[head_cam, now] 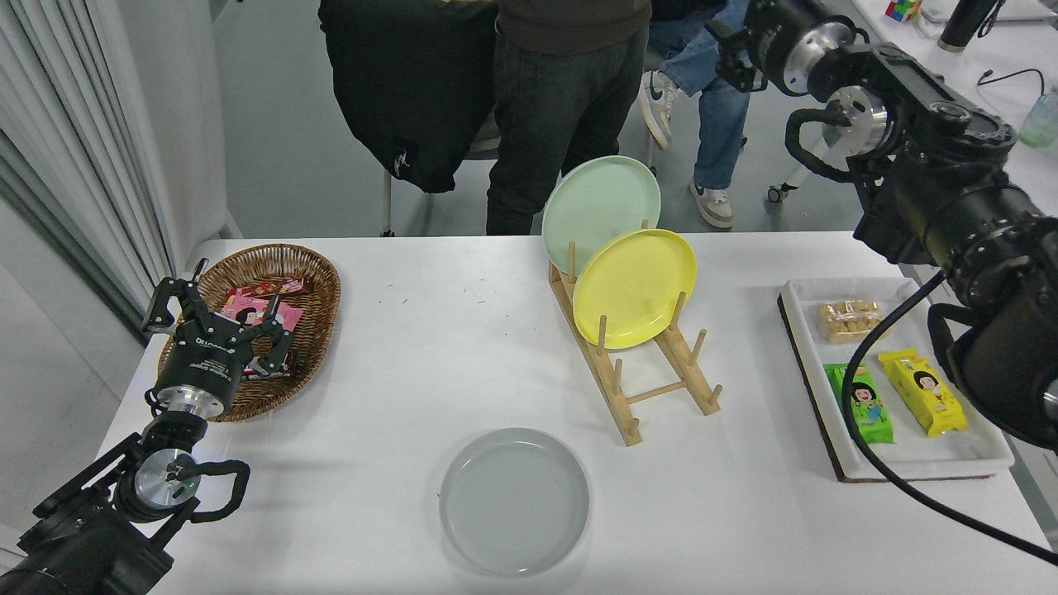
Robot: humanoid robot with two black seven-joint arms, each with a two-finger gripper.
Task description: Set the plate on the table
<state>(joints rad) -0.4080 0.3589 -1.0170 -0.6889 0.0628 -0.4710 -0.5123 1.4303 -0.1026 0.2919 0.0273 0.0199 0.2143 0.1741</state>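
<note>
The light grey plate [514, 500] lies flat on the white table [430, 330] near its front edge, with nothing touching it. My right arm is raised high at the upper right, beyond the table's far edge. Its gripper [733, 45] points left in front of a seated person's legs, far from the grey plate and holding nothing that I can see. My left gripper [216, 321] is parked open at the lower left, over the near rim of the wicker basket.
A wooden rack [636, 364] holds a mint green plate [601, 202] and a yellow plate [635, 285] upright. A wicker basket [306, 273] with snack packets stands at the left, a white tray [917, 459] with snacks at the right. People stand and sit at the far side.
</note>
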